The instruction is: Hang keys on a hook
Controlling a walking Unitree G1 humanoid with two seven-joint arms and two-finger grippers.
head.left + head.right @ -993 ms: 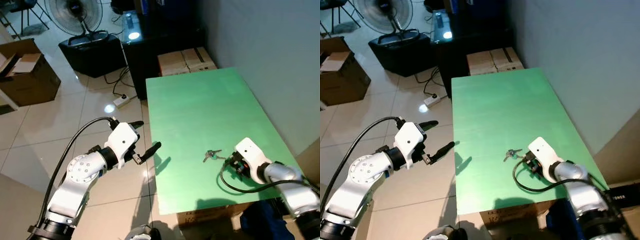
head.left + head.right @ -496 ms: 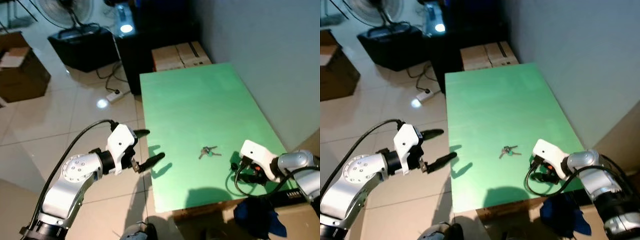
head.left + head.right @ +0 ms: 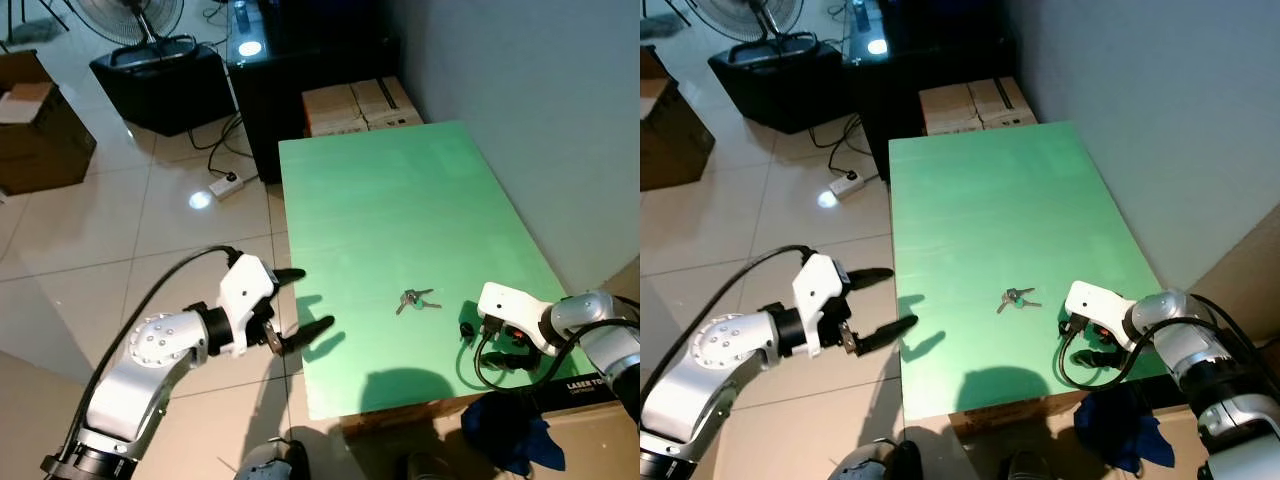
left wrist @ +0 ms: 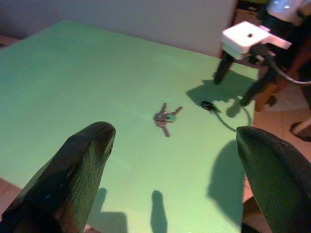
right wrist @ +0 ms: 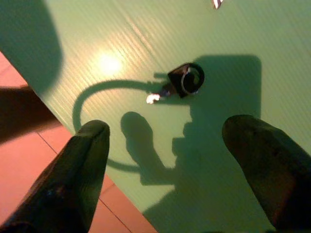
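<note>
A small bunch of keys (image 3: 415,299) lies flat on the green table (image 3: 390,200), toward its near end. My right gripper (image 3: 481,340) hovers open just above the table near the front right corner, to the right of the keys and apart from them. Under it lies a small black piece with a metal ring (image 5: 187,80), seen between the right gripper's (image 5: 165,126) spread fingers. My left gripper (image 3: 305,303) is open off the table's left edge, pointing across at the keys (image 4: 165,116), with nothing in it.
A grey wall runs along the table's right side. Beyond the far end stand cardboard boxes (image 3: 360,103) and a dark cabinet (image 3: 300,60). On the tiled floor to the left are a power strip (image 3: 225,185), a black box (image 3: 165,85), a fan and a brown carton (image 3: 40,130).
The camera has shifted. My right gripper has drawn back from beside the keys toward the table's near right corner. The left gripper stays open and sits a little lower by the left edge.
</note>
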